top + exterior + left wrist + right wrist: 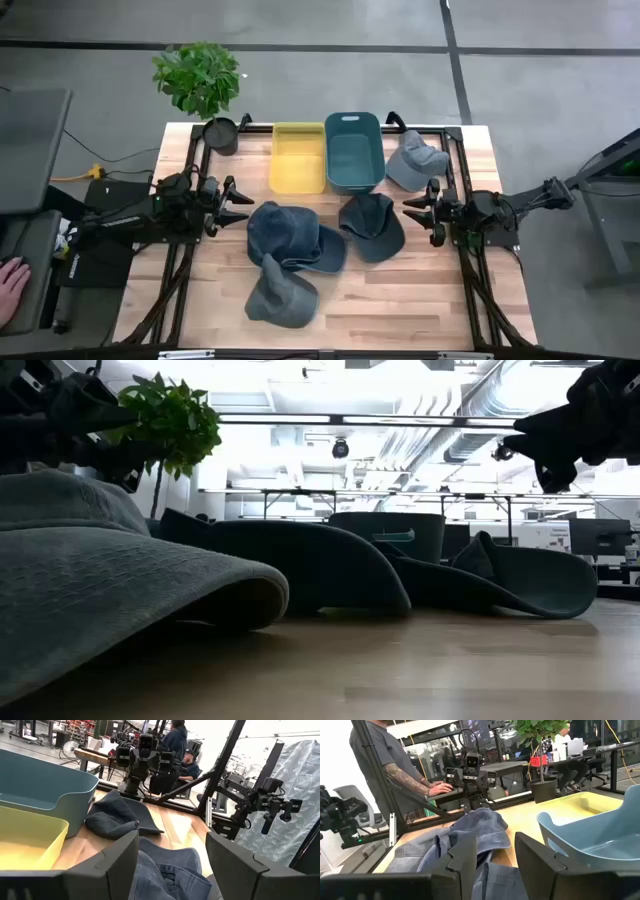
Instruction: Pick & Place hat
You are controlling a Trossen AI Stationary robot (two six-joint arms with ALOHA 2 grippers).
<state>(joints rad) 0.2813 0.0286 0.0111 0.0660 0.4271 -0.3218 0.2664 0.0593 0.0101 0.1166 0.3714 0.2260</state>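
Both the left gripper (240,205) and right gripper (412,211) are hovering spread and empty beside the hats (290,238).

My two arms are matte black, jointed and slim. The left gripper (238,205) and right gripper (412,208) each end in flat, angular black jaws, with dark cables trailing back along the links.

No legible text or labels.

Four hats (296,235), two bins (353,152), one potted plant (198,78)
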